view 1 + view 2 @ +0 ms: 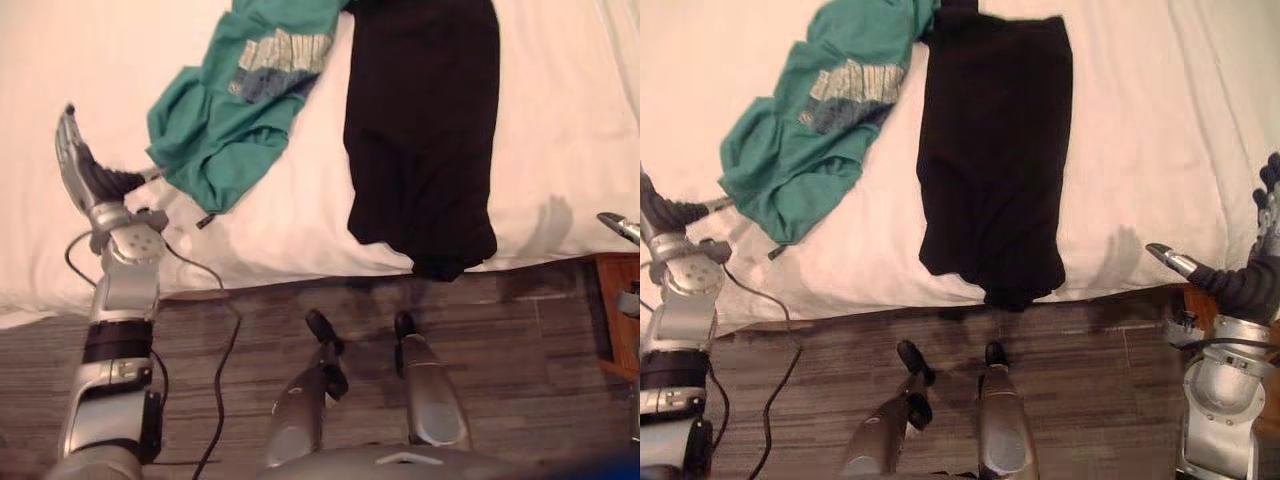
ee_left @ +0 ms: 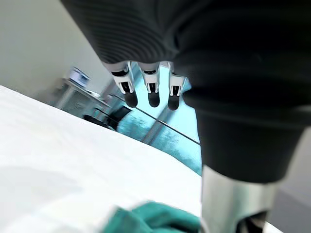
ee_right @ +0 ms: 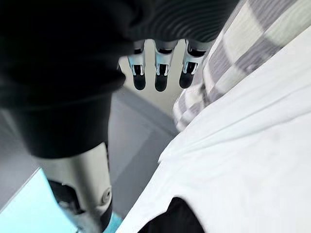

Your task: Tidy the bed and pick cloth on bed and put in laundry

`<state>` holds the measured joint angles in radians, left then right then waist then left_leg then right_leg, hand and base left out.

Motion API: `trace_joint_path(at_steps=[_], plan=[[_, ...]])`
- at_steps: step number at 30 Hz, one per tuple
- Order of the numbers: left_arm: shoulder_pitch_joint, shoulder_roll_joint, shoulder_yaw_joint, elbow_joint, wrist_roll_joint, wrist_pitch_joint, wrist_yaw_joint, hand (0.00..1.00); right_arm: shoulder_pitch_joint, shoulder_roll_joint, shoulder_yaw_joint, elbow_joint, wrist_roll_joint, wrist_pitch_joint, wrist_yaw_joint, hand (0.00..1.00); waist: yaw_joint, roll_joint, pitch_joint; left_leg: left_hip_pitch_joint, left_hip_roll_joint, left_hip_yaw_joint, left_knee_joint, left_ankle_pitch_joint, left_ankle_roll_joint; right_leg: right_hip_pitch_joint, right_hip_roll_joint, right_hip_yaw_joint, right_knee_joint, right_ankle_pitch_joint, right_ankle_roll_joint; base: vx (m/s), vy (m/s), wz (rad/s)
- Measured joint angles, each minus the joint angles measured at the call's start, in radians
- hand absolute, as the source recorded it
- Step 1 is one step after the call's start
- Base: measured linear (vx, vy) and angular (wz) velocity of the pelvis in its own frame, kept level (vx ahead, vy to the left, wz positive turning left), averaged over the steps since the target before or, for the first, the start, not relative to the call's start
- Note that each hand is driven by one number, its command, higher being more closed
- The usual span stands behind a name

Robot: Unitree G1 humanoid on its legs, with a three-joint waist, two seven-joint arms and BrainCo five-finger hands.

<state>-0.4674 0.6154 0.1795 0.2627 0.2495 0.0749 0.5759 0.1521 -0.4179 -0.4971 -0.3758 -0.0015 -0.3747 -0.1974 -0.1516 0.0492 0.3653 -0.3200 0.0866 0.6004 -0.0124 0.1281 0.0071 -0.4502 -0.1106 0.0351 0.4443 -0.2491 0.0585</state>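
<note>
Left eye view, looking down on a bed: a crumpled teal shirt (image 1: 235, 110) lies on the white sheet (image 1: 560, 120), its lower corner near the bed's edge. A black garment (image 1: 420, 130) lies spread flat on the robot's right of it. The two meet at the top, and the black hem droops over the edge toward the wood-plank floor (image 1: 520, 330). Neither is lifted yet.

The left hand (image 1: 90, 175) stands upright over the sheet, just beside the teal shirt's lower corner, its fingers straight and empty. It is probably poised to take that nearest piece first. The right hand (image 1: 1238, 280) hovers at the bed's edge, apart from the black garment, its fingers relaxed and holding nothing.

The sheet looks mostly smooth. The right wrist view adds grey-and-white checked fabric (image 3: 252, 53) beyond the sheet. The left wrist view adds a pale wall (image 2: 43, 43).
</note>
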Motion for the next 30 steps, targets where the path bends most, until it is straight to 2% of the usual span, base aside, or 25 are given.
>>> trace_joint_path(at_steps=[6,12,14,18,21,22,25,27,30], plan=[[-0.095,0.0,-0.025,-0.005,-0.007,0.03,0.046,0.0,0.001,-0.029,0.021,-0.039,0.027,-0.044,0.026,0.0,-0.014,-0.002,0.045,-0.052,0.024,0.05,0.066,-0.021,0.0,-0.041,0.001,0.006,0.022,0.0,0.0,0.07,-0.033,-0.03],[-0.206,0.0,-0.073,-0.003,-0.043,0.051,0.053,0.0,-0.002,-0.025,0.041,-0.053,0.058,-0.048,0.04,0.0,-0.021,-0.01,0.087,-0.091,0.055,0.063,0.13,-0.059,0.003,-0.069,0.014,0.013,0.03,0.0,0.0,0.05,-0.039,-0.05],[-0.225,0.0,-0.088,-0.002,-0.043,0.056,0.043,0.0,0.0,-0.021,0.045,-0.072,0.071,-0.048,0.045,0.0,-0.023,-0.016,0.097,-0.101,0.065,0.078,0.151,-0.069,0.005,-0.076,0.018,0.022,0.031,0.0,0.0,0.04,-0.022,-0.13],[-0.306,0.0,-0.143,0.048,-0.042,0.105,-0.002,0.0,-0.003,-0.007,0.096,-0.103,0.121,-0.056,0.082,0.0,-0.027,-0.033,0.108,-0.145,0.102,0.104,0.196,-0.091,0.001,-0.12,0.043,0.042,0.034,0.0,0.0,0.06,-0.058,-0.18],[-0.356,0.002,-0.141,0.069,-0.02,0.135,-0.026,0.0,-0.028,0.012,0.107,-0.114,0.154,-0.057,0.105,0.0,-0.025,-0.047,0.123,-0.162,0.122,0.112,0.212,-0.099,-0.005,-0.139,0.059,0.051,0.034,0.001,0.0,0.05,-0.077,-0.14],[-0.372,0.002,-0.142,0.075,-0.004,0.143,-0.026,1.0,-0.036,0.015,0.113,-0.114,0.172,-0.057,0.11,0.0,-0.025,-0.051,0.125,-0.165,0.125,0.112,0.215,-0.1,-0.005,-0.142,0.062,0.051,0.034,0.001,0.001,0.04,-0.054,-0.03],[-0.41,0.031,-0.178,0.074,0.041,0.182,-0.069,1.0,-0.057,0.015,0.118,-0.117,0.212,-0.057,0.121,0.0,-0.016,-0.052,0.126,-0.188,0.138,0.111,0.229,-0.103,-0.009,-0.157,0.07,0.051,0.034,0.002,0.001,0.05,-0.066,0.02],[-0.43,0.048,-0.185,0.066,0.14,0.238,-0.175,1.0,-0.09,0.016,0.118,-0.117,0.231,-0.057,0.127,0.0,-0.008,-0.056,0.129,-0.192,0.139,0.112,0.227,-0.103,-0.009,-0.162,0.071,0.051,0.03,0.003,0.002,0.05,-0.042,-0.01],[-0.444,0.092,-0.226,0.064,0.176,0.263,-0.244,1.0,-0.113,0.016,0.118,-0.117,0.245,-0.057,0.135,0.0,-0.001,-0.054,0.131,-0.194,0.139,0.113,0.226,-0.103,-0.009,-0.162,0.071,0.053,0.019,0.014,0.008,0.03,-0.017,-0.05]])
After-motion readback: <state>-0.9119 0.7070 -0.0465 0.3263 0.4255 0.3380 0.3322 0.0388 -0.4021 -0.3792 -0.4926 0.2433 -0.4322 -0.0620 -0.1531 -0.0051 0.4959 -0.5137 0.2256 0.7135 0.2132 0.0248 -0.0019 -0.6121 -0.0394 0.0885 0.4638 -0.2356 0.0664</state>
